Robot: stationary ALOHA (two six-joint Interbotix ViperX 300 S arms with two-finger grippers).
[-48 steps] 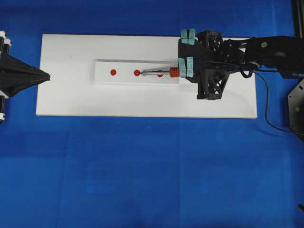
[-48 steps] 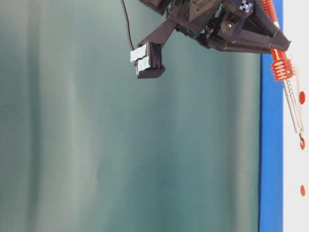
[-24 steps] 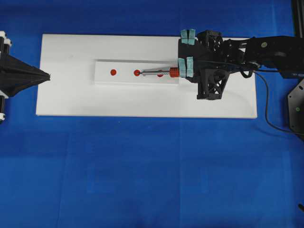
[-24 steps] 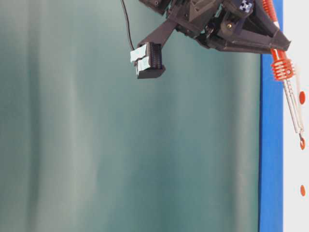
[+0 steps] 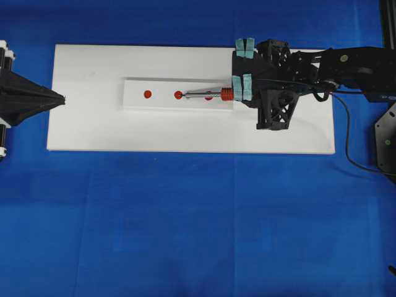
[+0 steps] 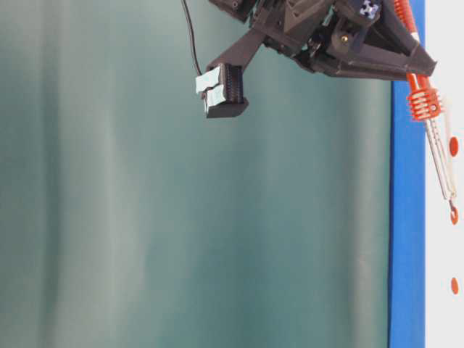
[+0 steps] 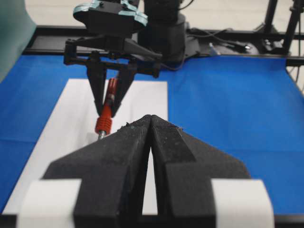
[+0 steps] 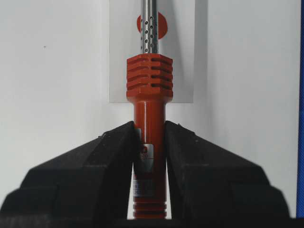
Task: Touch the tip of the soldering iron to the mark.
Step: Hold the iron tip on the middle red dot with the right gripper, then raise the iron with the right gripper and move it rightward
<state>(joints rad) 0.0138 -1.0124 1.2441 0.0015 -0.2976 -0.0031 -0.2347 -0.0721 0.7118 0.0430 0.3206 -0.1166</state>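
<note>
Small silver label on the soldering iron (image 8: 148, 142) handle, print too small to read.

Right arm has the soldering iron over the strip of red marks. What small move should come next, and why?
Probably none but a slight press down: the right end effector grips the soldering iron, and its tip already appears to meet the middle red mark; actual contact isn't certain.

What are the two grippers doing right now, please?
Left gripper: shut, holding nothing.
Right gripper: shut on the soldering iron, gripping its red handle.
</note>
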